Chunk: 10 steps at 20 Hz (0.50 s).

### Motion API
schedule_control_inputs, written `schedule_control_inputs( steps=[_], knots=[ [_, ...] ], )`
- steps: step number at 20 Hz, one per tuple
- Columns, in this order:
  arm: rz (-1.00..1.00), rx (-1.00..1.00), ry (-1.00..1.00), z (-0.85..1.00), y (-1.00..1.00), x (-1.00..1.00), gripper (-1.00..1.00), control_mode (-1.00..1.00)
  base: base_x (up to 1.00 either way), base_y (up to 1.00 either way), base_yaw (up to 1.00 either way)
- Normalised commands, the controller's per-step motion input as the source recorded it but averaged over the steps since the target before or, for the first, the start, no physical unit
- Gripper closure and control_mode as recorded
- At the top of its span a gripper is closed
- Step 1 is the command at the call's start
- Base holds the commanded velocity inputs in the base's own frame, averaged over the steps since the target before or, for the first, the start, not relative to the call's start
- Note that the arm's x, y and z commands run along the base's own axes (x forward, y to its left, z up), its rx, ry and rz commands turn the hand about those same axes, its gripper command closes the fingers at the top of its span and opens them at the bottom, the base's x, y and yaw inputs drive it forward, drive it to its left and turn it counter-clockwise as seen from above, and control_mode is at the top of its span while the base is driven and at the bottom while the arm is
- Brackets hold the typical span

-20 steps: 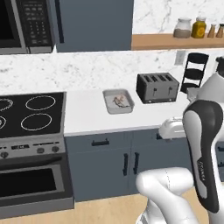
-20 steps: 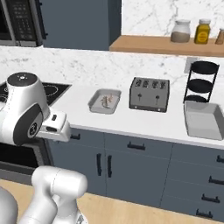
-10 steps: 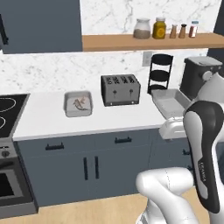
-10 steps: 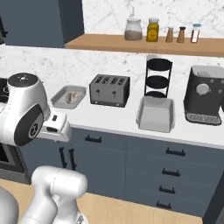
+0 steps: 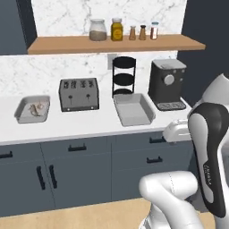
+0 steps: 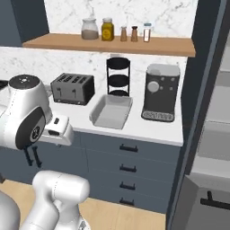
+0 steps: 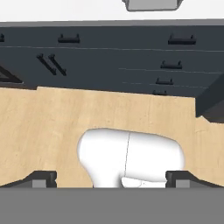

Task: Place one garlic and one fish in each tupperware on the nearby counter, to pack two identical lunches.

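The white arm is folding up close to its own body, the upper link rising at the right edge of the left base view and the hand tucking low in front of the dark blue-grey cabinets. In the hand view the gripper (image 7: 112,177) is pointing down toward the wooden floor (image 7: 52,127), and its two dark fingertips (image 7: 41,177) are standing far apart at opposite sides of the picture, with nothing between them. It is hanging well clear of the counter (image 5: 89,127) and touching nothing.

On the white counter, one tupperware (image 5: 132,108) is sitting empty in front of the black three-tier rack (image 5: 124,76), just beside the dark coffee machine (image 5: 166,85). The other tupperware (image 5: 32,109) is lying to the left of the grey toaster (image 5: 79,94), well apart from the first. Small pale and brownish items (image 5: 36,108) are lying inside that left tray; they are too small and blurred to tell a garlic from a fish or to count them.

In the right base view the arm's shoulder is covering the counter left of the toaster (image 6: 72,88), so the left tray is hidden there, while the empty tupperware (image 6: 111,111) is showing whole. In the hand view that tray (image 7: 152,5) is being cut off by the top edge. Jars and shakers (image 5: 117,29) are standing on the wooden wall shelf (image 5: 116,44).
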Motion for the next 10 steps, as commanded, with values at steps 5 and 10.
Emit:
schedule_control_inputs(
  steps=[5,10],
  knots=[
    [0.0,0.0,0.0,0.0,0.0,0.0,-1.0,1.0,0.0,-0.93,0.0],
    [0.0,0.0,0.0,0.0,0.0,0.0,-1.0,1.0,0.03,-0.81,0.0]
  ],
)
